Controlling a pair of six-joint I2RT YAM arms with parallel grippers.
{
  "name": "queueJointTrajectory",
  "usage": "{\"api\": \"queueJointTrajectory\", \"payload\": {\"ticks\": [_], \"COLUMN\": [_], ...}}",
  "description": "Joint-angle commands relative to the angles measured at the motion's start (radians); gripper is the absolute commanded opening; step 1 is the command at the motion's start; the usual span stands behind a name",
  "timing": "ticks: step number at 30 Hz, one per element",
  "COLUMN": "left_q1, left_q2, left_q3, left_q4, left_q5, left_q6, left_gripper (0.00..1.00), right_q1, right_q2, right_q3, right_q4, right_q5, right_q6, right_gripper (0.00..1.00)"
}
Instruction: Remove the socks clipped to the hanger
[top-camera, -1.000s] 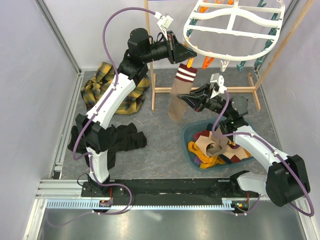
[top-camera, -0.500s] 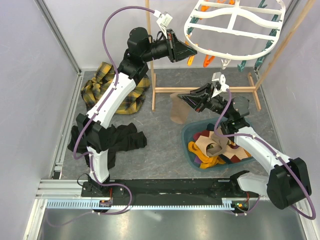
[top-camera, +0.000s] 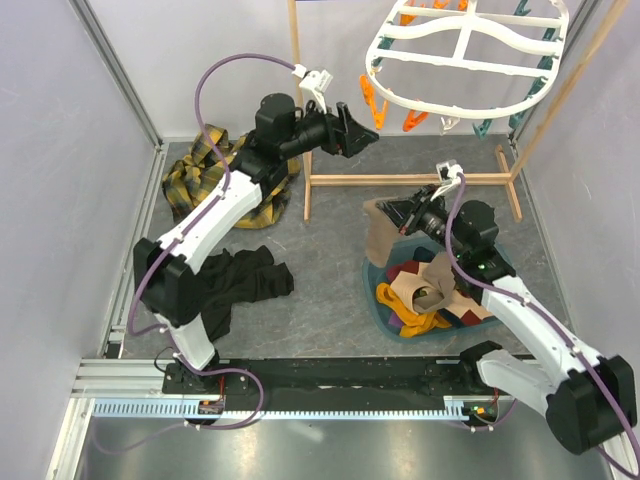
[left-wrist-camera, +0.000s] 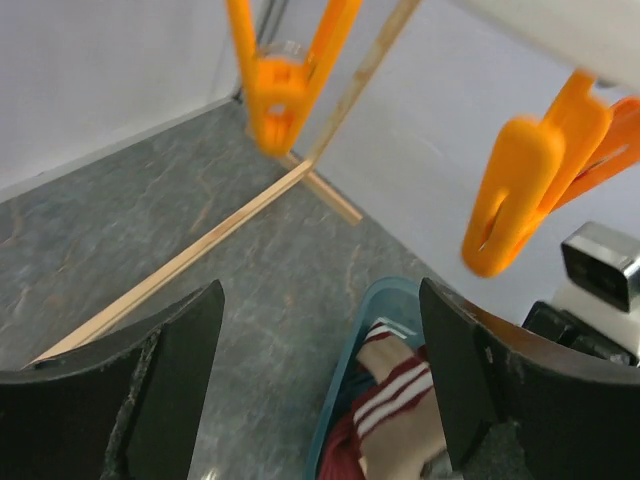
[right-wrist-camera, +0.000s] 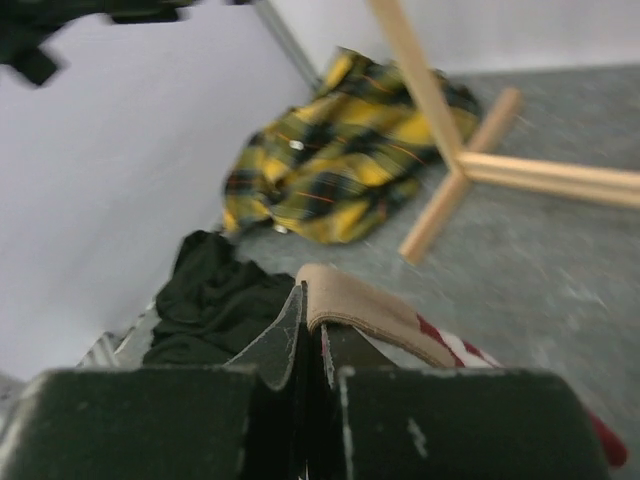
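The right gripper (right-wrist-camera: 310, 335) was pressed together on the edge of a beige sock (right-wrist-camera: 372, 312) with maroon and white stripes. The sock was off the hanger (top-camera: 470, 66) and hung from the pinch just beside the left rim of the teal basket (top-camera: 371, 283), where other socks (top-camera: 420, 300) lay. The grip took only a thin fold, so I think the sock could slip out. If it were let go here, it would probably land on the rim or outside the basket, because most of the cloth hung beyond it.

The left gripper (left-wrist-camera: 320, 330) was spread wide and held nothing, close under the orange clips (left-wrist-camera: 512, 190). A careless lift could knock them and set the hanger swinging.

The table (top-camera: 330, 255) was grey with a stone-like pattern, closed in by pale walls and metal rails. A wooden stand (top-camera: 400, 181), a yellow plaid shirt (top-camera: 205, 175) and a black garment (top-camera: 245, 285) were also there.
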Motion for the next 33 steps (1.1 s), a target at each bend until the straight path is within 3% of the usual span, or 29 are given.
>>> {"api": "queueJointTrajectory", "payload": {"ticks": [1, 5, 14, 17, 23, 27, 33], "left_q1": [-0.001, -0.001, -0.002, -0.002, -0.007, -0.007, -0.007], "left_q2": [-0.167, -0.268, -0.523, -0.607, -0.724, -0.744, -0.772], "left_q3": [-0.138, -0.26, -0.495, -0.573, -0.728, -0.722, -0.756], "left_q4": [0.032, 0.002, -0.077, -0.068, 0.04, 0.037, 0.057], "left_q5": [-0.162, -0.251, -0.356, -0.36, -0.351, -0.346, -0.401], "left_q6": [0.127, 0.2, 0.315, 0.296, 0.246, 0.232, 0.258], "left_gripper": [0.91, 0.99, 0.99, 0.99, 0.99, 0.99, 0.99], "right_q1": [0.0, 0.0, 0.0, 0.0, 0.0, -0.001, 0.0], "right_q2": [-0.113, -0.196, -0.219, -0.218, -0.256, -0.247, -0.156], "right_q3": [0.031, 0.061, 0.292, 0.298, 0.161, -0.011, -0.065], "right_q4": [-0.299, -0.514, -1.02, -1.117, -1.142, -1.082, -1.068], "right_q5": [0.242, 0.427, 0.75, 0.803, 0.877, 0.871, 0.917], "right_q6": [0.019, 0.123, 0.37, 0.464, 0.594, 0.651, 0.604], "right_gripper": [0.0, 0.0, 0.0, 0.0, 0.01, 0.11, 0.41]}}
